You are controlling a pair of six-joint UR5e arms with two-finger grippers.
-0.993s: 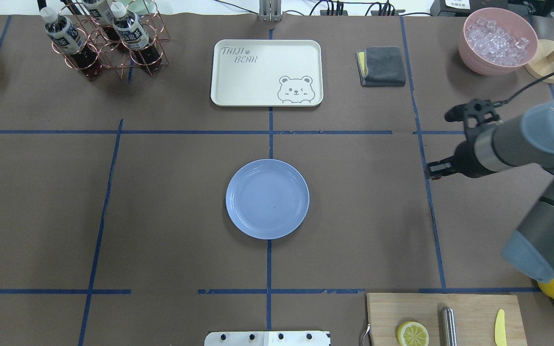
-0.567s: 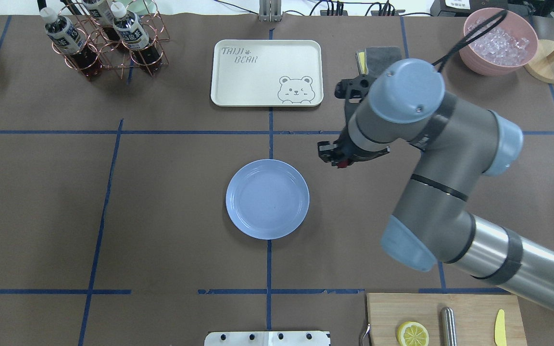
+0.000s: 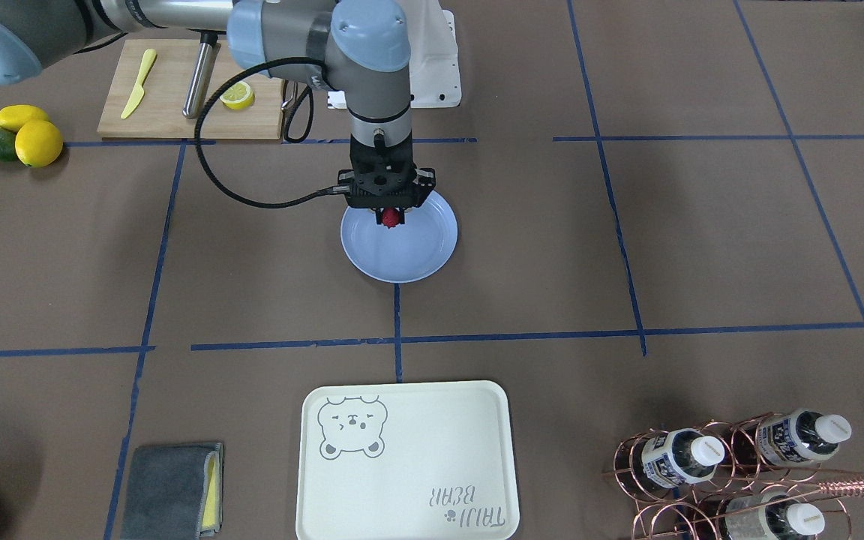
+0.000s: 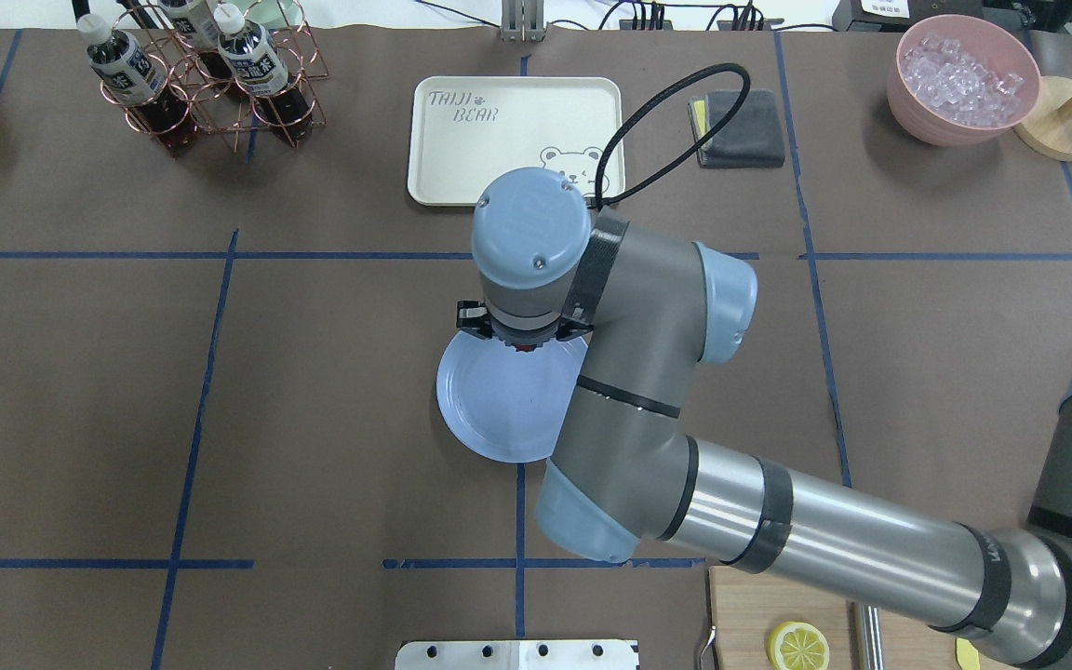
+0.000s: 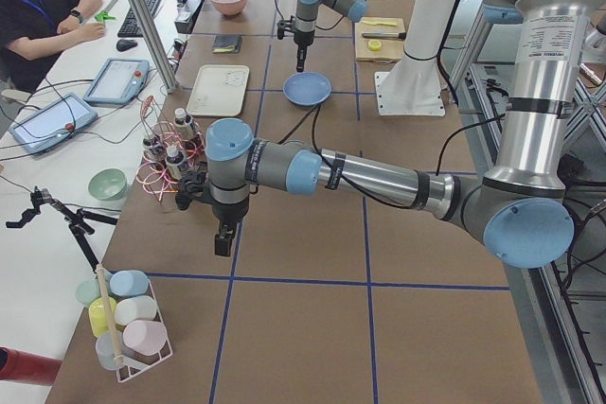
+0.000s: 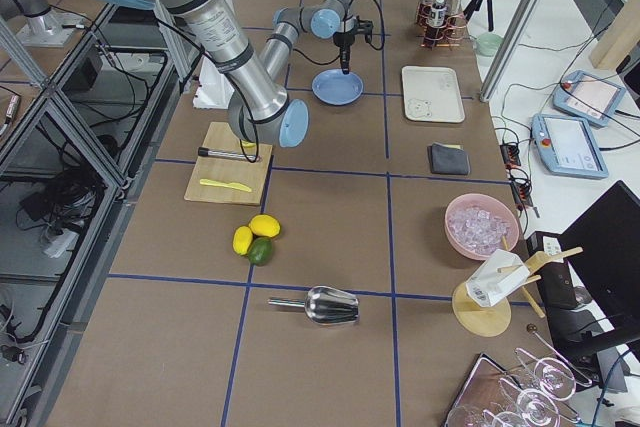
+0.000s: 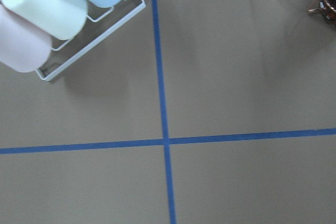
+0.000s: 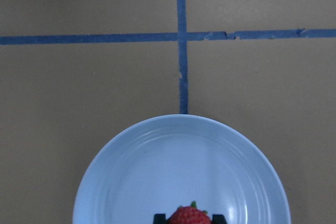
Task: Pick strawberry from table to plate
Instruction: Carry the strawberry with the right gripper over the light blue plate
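The right gripper [image 3: 389, 216] holds the strawberry [image 8: 189, 216] pinched and points straight down over the round blue-grey plate [image 3: 423, 255] — over the part farthest from the robot, berry clear of the surface. The plate lies on the brown-paper table [image 3: 627, 225], on a blue tape line [image 8: 181, 72]. The left gripper [image 5: 222, 239] hangs well apart, near the copper bottle rack [image 5: 161, 156] — open or closed, I cannot tell.

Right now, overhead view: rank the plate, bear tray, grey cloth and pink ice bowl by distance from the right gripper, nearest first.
From the right gripper, holding the strawberry:
1. Plate: directly beneath it, centre.
2. Bear tray: straight ahead, far side.
3. Grey cloth: far side, right of the tray.
4. Pink ice bowl: far right corner.
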